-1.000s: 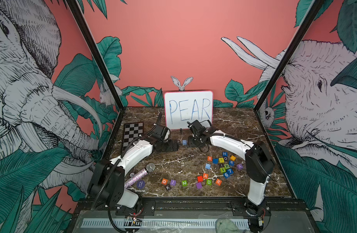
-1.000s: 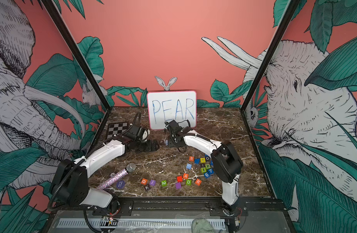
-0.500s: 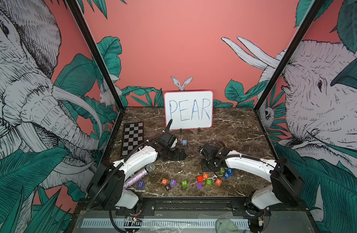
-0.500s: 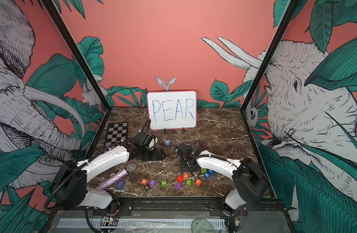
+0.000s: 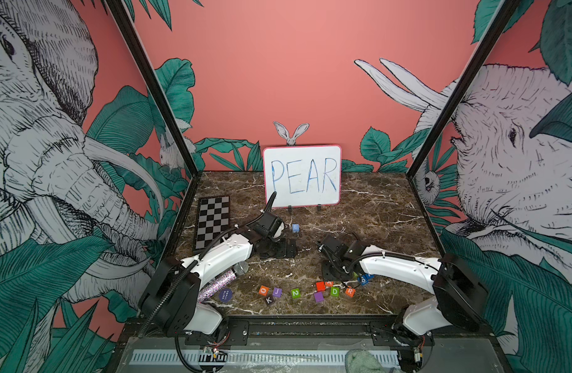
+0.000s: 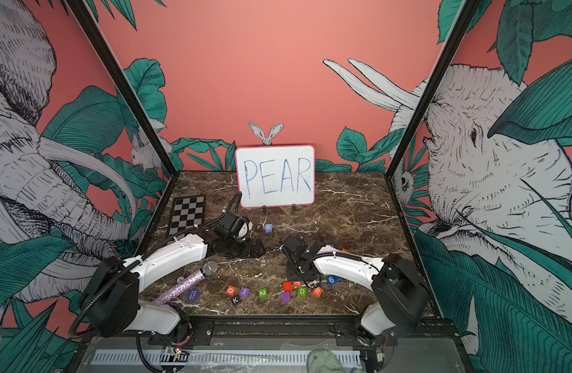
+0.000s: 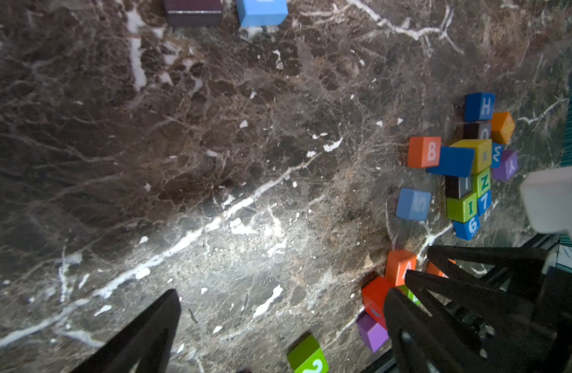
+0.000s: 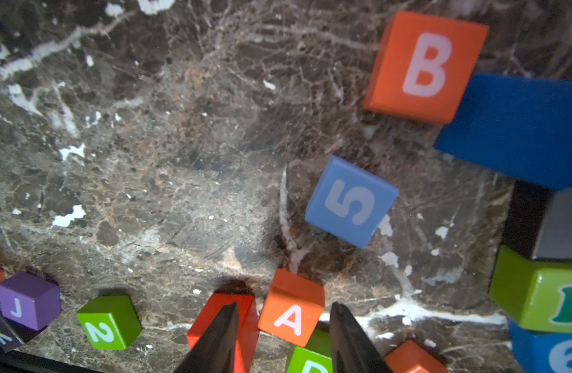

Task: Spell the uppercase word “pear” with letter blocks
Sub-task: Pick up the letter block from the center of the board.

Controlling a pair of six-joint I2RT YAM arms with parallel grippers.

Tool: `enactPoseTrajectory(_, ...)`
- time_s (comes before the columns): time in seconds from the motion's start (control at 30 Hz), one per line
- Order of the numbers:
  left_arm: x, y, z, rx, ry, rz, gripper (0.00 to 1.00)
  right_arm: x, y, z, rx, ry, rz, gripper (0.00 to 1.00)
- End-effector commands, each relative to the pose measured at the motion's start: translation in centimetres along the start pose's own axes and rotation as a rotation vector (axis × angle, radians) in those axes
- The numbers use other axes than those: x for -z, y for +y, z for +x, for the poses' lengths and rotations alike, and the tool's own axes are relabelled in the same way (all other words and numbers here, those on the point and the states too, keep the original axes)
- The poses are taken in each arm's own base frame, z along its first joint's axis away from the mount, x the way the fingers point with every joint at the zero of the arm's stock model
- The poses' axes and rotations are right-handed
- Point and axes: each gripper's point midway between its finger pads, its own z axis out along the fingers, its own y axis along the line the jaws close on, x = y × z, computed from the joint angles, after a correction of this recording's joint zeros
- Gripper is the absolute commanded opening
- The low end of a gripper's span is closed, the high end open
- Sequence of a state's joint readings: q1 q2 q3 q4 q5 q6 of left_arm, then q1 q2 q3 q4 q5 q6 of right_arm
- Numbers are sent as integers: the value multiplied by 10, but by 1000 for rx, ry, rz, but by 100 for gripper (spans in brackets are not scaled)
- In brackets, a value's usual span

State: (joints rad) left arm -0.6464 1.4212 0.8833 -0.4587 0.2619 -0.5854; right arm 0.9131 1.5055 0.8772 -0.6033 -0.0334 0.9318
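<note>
Right wrist view has the right gripper [image 8: 283, 324] hanging over the front cluster with its fingers partly apart. The orange A block [image 8: 292, 300] sits right in the gap between the tips with a sliver of space on each side, so nothing is clamped. A red block [image 8: 247, 323] is partly behind one fingertip, a green D block [image 8: 305, 363] is tucked against the A on the wrist side, and the orange R block [image 5: 350, 291] lies just beside the gripper. Left gripper [image 7: 278, 310] is spread wide over the bare marble table [image 7: 246, 161], holding nothing. The dark P block [image 7: 192, 13] and light blue E block [image 7: 262, 11] sit side by side out ahead of its fingers, well apart from them, near the whiteboard [image 5: 302, 176].
</note>
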Motion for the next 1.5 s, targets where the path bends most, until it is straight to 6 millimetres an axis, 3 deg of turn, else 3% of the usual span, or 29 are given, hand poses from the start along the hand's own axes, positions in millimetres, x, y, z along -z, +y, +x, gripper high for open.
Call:
enactPoseTrajectory(0.0,1,-2,-2,-14,-7,2,99,-6,-10,4,-36,6,52,49)
enactPoseTrajectory(0.73,2,1,-4,-31,-7,-22,99,-28,-14,11,-7,66,105,45)
enactPoseTrajectory(1.47,-1,-4,-17,-29,-26,-28,99,-20,-5,-4,22,35,106,34)
